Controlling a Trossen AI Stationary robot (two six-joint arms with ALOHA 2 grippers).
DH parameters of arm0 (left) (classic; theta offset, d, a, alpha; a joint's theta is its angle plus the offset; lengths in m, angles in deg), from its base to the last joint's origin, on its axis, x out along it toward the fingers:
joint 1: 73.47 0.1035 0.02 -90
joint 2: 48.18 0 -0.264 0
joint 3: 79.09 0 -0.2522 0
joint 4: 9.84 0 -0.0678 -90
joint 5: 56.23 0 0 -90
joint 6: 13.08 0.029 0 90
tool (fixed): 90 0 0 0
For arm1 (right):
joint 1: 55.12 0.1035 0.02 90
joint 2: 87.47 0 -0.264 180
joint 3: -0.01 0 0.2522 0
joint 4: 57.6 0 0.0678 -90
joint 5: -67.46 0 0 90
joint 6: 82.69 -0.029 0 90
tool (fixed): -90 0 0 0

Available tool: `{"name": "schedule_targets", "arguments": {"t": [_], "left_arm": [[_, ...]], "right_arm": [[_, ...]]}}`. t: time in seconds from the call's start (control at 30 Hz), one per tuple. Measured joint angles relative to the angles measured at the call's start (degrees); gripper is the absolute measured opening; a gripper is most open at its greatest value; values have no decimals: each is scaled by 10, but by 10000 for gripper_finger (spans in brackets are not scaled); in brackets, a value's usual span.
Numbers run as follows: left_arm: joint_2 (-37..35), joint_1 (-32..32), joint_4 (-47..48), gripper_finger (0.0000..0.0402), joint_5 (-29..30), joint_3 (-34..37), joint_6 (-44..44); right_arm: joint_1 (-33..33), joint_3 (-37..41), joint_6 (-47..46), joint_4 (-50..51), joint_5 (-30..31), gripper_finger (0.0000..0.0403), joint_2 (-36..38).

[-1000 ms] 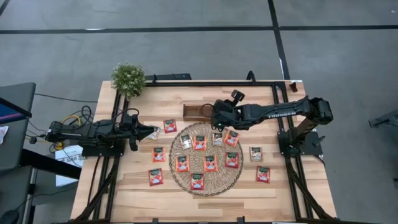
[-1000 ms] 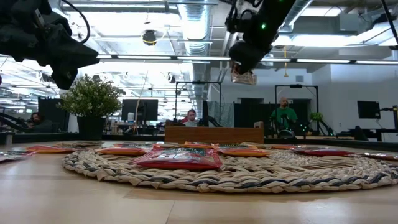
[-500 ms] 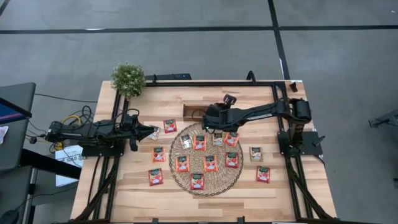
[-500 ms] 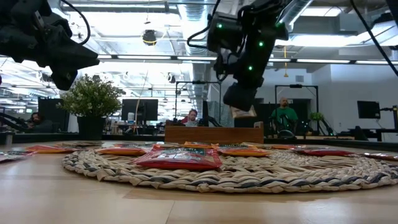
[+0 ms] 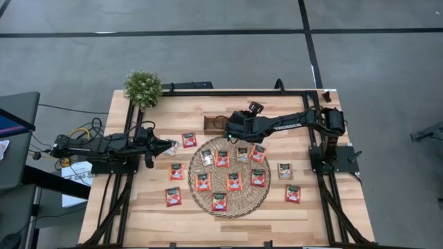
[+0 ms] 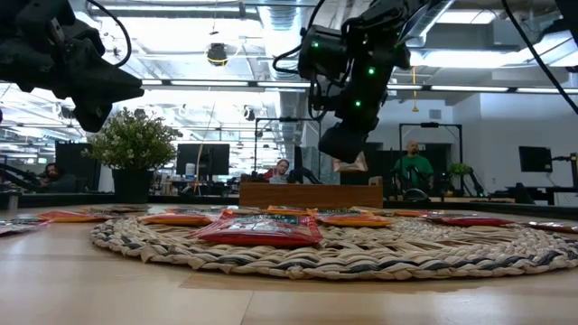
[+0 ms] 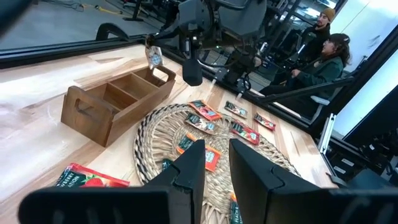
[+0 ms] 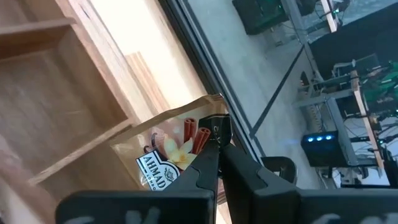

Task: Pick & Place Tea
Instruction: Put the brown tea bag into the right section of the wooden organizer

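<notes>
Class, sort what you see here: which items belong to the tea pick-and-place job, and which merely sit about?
Job:
- tea sachet pinched in the right tool
- tea sachets on mat and table
- wooden tray

Just lying about:
- straw mat
- potted plant
- left tool, waiting

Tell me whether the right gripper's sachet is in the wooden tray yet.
Not yet. The right gripper holds the beige sachet pinched in the air above the wooden tray.

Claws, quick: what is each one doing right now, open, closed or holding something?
Left claw: empty, fingers slightly apart, parked at the table's left side.
Right claw: closed on a beige tea packet above the wooden tray.
</notes>
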Motion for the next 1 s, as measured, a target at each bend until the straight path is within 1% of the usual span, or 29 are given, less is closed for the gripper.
{"name": "schedule_targets", "arguments": {"t": [0.37, 0.6, 1.0], "left_arm": [[0, 0, 0, 65, 2, 0, 0], [0, 0, 0, 65, 1, 0, 0], [0, 0, 0, 65, 1, 0, 0]], "right_arm": [[2, 1, -10, -13, -12, 7, 0], [2, 35, -11, -23, -15, 2, 0], [-5, 42, -10, -39, -18, 5, 0]]}}
